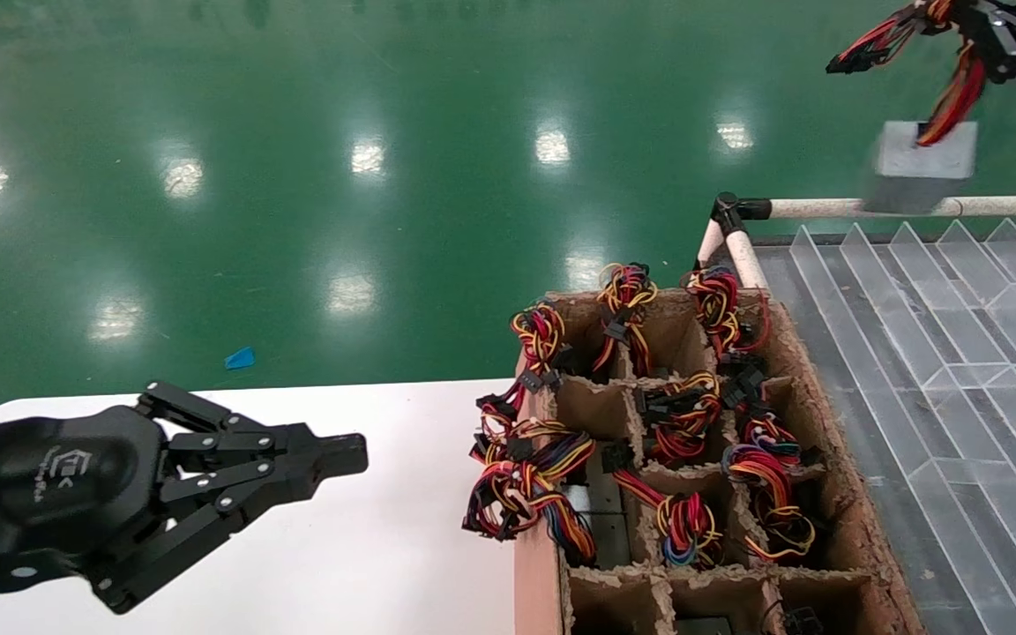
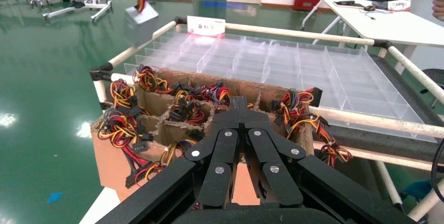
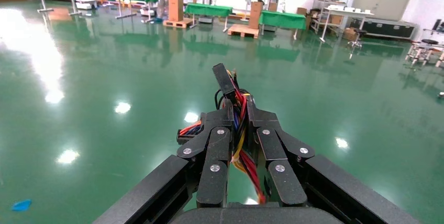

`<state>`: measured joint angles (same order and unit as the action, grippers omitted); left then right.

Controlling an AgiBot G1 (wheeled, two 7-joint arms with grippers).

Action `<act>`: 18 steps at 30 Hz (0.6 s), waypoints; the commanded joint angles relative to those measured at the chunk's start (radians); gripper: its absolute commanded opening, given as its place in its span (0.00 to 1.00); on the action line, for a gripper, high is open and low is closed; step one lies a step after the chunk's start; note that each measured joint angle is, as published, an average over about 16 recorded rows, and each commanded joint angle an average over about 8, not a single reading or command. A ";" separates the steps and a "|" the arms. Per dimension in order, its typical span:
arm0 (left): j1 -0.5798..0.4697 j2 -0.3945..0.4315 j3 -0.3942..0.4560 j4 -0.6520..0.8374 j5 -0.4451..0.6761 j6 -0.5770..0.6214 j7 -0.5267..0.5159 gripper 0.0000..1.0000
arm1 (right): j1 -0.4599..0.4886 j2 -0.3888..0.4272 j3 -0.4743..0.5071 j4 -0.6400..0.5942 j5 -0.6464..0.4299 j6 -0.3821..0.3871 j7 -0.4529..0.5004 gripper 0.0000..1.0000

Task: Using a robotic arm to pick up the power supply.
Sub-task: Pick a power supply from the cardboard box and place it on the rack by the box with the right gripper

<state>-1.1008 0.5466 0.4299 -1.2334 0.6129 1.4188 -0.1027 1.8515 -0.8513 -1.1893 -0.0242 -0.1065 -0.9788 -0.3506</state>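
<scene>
You have two pincers in view. Your right pincer (image 1: 971, 35) is raised at the far right, high over the green floor (image 1: 384, 176), its fingers clamped on the bundle of wires (image 3: 241, 130), so one power supply (image 1: 921, 166) hangs below it by those wires, clear of everything, just above the white rail (image 1: 834, 208). Your left pincer (image 1: 345, 454) hovers over the white table (image 1: 367, 547) with its fingers pressed together and nothing between them.

You can count one brown divided carton (image 1: 825, 423) between the table and the clear plastic divider tray (image 1: 958, 353); several of its cells hold tangles of red, yellow and black wire. How many units lie in those cells you cannot tell, since the wires cover them.

There is a white logo (image 1: 78, 462) on the left pincer's body, but its letters are not readable. A small white card (image 2: 206, 25) with red writing stands at the tray's far edge, also unreadable. One small blue scrap (image 1: 241, 357) lies on the floor.
</scene>
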 commanded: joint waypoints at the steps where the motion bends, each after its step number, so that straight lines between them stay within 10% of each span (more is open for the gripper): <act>1: 0.000 0.000 0.000 0.000 0.000 0.000 0.000 0.00 | 0.005 -0.009 -0.003 0.003 -0.005 0.019 -0.004 0.00; 18: 0.000 0.000 0.000 0.000 0.000 0.000 0.000 0.00 | -0.024 -0.061 0.001 0.025 0.002 0.070 0.011 0.00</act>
<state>-1.1008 0.5466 0.4299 -1.2334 0.6129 1.4188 -0.1027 1.8282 -0.9098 -1.1878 -0.0012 -0.1047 -0.9078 -0.3411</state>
